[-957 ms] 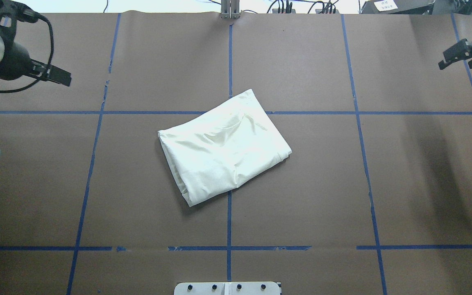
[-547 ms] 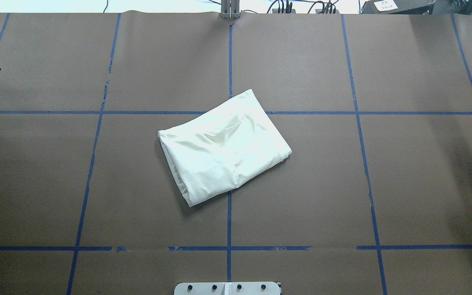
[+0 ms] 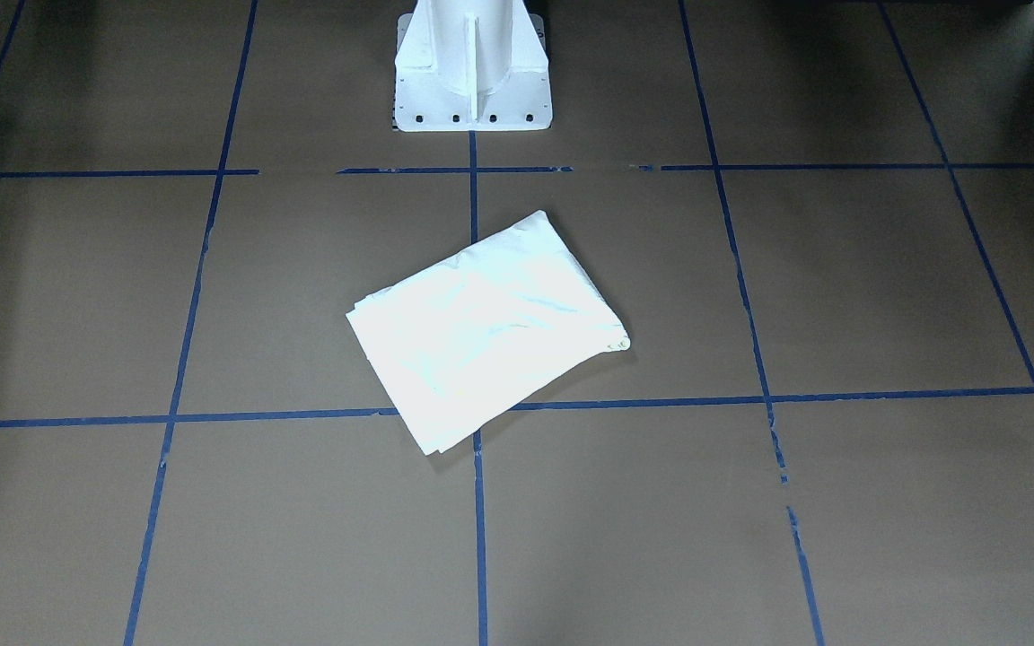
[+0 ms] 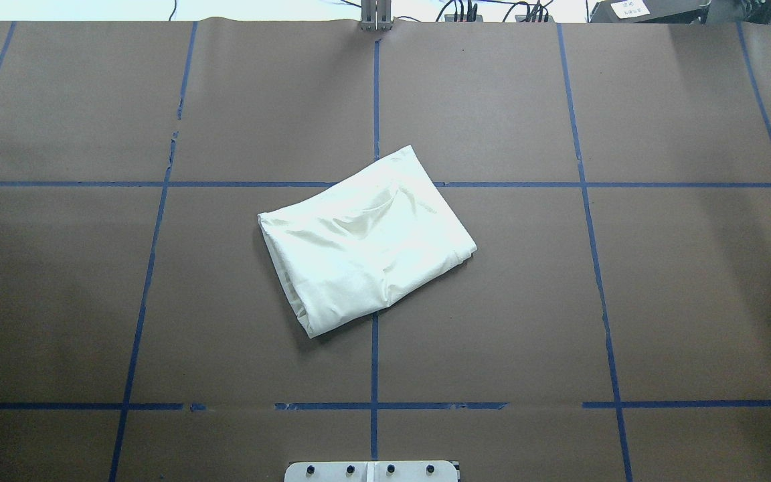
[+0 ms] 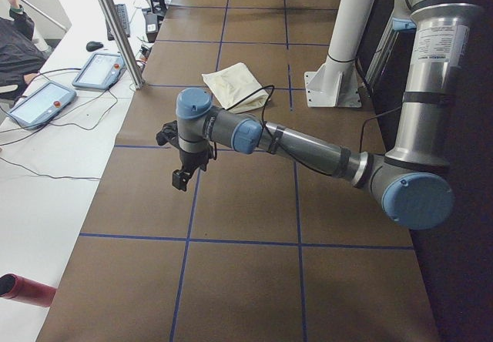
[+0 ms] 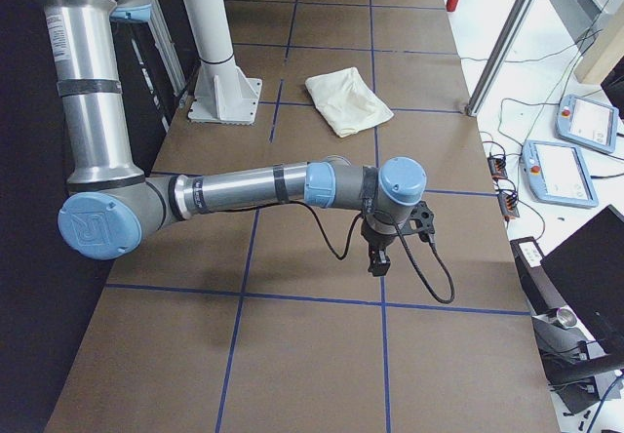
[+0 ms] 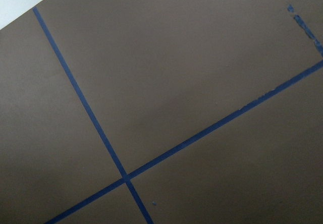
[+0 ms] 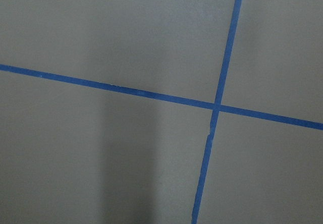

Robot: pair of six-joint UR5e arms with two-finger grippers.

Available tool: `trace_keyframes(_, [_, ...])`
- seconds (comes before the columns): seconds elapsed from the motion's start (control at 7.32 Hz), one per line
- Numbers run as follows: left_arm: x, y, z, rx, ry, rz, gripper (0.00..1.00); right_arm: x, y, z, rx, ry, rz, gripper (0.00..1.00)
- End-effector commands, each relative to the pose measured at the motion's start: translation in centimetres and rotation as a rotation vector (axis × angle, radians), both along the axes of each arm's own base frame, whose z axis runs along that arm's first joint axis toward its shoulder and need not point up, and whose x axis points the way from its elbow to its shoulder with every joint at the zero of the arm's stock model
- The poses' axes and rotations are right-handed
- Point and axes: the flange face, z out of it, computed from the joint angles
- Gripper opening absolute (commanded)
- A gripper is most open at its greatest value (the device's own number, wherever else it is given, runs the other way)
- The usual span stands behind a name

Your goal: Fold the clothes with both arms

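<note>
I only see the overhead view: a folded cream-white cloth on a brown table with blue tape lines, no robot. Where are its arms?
Observer: The grey-silver left arm shows in the left side view, stretched out over the left end of the brown table, apart from the folded cream-white cloth.
Visitor: And the other?
Observer: The grey-silver right arm reaches over the opposite end; its black pincer points down at bare table. Open or shut, I cannot tell.
</note>
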Motion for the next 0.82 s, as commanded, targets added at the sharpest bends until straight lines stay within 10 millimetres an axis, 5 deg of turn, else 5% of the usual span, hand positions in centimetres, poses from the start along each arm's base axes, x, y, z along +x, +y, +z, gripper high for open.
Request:
trace_keyframes(0.0, [-5.0, 0.2, 8.6, -0.102, -0.02, -0.088, 1.0, 0.3, 0.4, -3.0, 0.05, 0.006, 0.013, 1.0])
trace_keyframes(0.14, [-7.0, 0.0, 10.4, -0.143, -0.018, -0.127, 1.0, 0.3, 0.9, -2.4, 0.027, 0.005, 0.024, 1.0])
trace_keyframes(0.68, [-7.3, -0.7, 7.8, -0.229, -0.003, -0.192, 1.0, 0.3, 2.4, 1.5, -0.067, 0.008, 0.04, 1.0])
